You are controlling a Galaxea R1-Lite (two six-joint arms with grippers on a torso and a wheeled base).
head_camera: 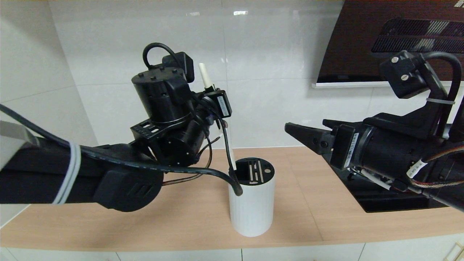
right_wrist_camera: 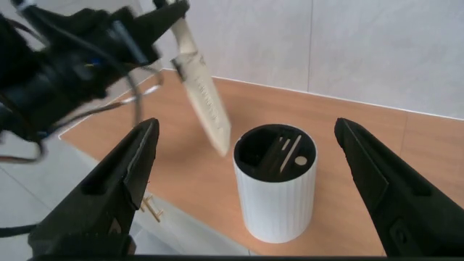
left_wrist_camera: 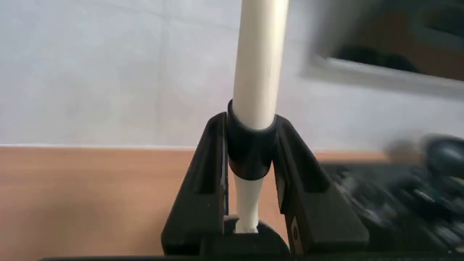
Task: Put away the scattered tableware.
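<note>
Now the left gripper point(left_wrist_camera: 253, 170) holds the knife point(right_wrist_camera: 205, 107) by its handle, fingers point(left_wrist_camera: 208, 177) closed on it, blade down at the rim of the white holder point(head_camera: 252, 206), probably for sliding in; the right gripper point(head_camera: 307, 133) waits nearby, fingers wide.

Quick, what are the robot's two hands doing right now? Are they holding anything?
The left gripper is shut on the knife.
The right gripper is open and empty.

knife point(right_wrist_camera: 206, 109): showing cream handle, pale blade with faint speckling
holder point(head_camera: 252, 203): showing white, vertically ribbed wall; black slotted top
counter point(head_camera: 145, 221): showing light wood grain
wall tiles point(head_camera: 272, 54): showing glossy white
left gripper point(head_camera: 217, 105), right gripper point(head_camera: 301, 136): both showing black
cooktop point(head_camera: 380, 203): showing black
</note>
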